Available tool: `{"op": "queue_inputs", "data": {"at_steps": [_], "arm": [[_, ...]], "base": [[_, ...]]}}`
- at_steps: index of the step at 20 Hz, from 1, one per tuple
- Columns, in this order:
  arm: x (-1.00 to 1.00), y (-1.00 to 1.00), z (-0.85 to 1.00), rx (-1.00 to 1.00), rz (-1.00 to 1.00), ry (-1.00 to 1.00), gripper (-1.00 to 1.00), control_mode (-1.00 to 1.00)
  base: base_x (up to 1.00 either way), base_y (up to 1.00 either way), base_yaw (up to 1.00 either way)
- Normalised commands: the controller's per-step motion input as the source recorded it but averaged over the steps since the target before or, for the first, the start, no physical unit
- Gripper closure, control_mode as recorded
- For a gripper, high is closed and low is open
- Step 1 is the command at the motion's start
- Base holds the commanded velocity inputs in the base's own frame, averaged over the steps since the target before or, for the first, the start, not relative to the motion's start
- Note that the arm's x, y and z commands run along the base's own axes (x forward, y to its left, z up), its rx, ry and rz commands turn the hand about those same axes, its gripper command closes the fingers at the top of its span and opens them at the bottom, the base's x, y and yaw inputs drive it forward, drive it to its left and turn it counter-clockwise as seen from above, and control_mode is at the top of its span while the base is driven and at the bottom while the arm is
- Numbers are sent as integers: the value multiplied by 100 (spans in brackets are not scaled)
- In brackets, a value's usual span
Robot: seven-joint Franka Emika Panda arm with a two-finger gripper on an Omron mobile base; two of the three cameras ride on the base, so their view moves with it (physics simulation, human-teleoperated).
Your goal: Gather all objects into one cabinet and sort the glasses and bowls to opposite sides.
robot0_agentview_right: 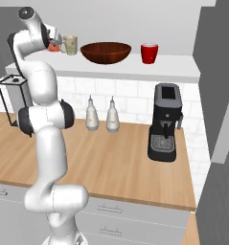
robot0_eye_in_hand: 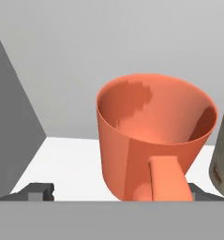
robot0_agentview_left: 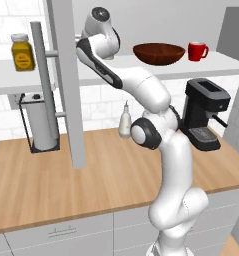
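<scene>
A: Left base view first. What's on the shelf [robot0_agentview_left: 226,62]?

B: A brown bowl [robot0_agentview_left: 159,53] with a red mug [robot0_agentview_left: 196,51] just beside it on the right. The arm reaches up to the shelf's left end, but a grey panel [robot0_agentview_left: 66,75] hides the hand. A yellow jar [robot0_agentview_left: 22,52] stands on the far side of that panel. Its label is too small to read.

A: And the right base view?

B: The gripper [robot0_agentview_right: 55,42] is at the shelf's left end, with the orange cup [robot0_agentview_right: 52,47] peeking out just below it. The speckled cup [robot0_agentview_right: 70,45] is right beside it, then the bowl, then the mug. Two white bottles [robot0_agentview_right: 91,115] and a coffee machine [robot0_agentview_right: 165,122] stand on the counter below. No writing on any of them that I can make out.

A: Hand view, then. Are the jaws on the cup?

B: The cup stands upright on the white board between the fingertips [robot0_eye_in_hand: 38,191], which are spread wide. I'd say they hold nothing; the left one is clearly off the wall.

A: How would it handle?

B: Probably light, rigid and smooth-glazed, so slippery. It has a handle facing the camera, but I'd grip across the body, low on the wall. It carries no markings.
</scene>
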Motion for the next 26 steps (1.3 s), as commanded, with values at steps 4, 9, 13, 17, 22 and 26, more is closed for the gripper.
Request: {"op": "queue_inputs", "data": {"at_steps": [4,9,13,17,22,26], "arm": [[0,0,-6,0,0,1,-100,-100],[0,-1,-15,0,0,3,-100,-100],[0,0,-13,0,0,0,-100,-100],[0,0,-22,0,0,0,-100,-100],[0,-13,-34,0,0,-7,-100,-100],[-2,-24,-21,1,0,-11,-100,-100]], "base": [[0,0,0],[0,0,0],[0,0,0],[0,0,0],[0,0,0],[0,0,0]]}}
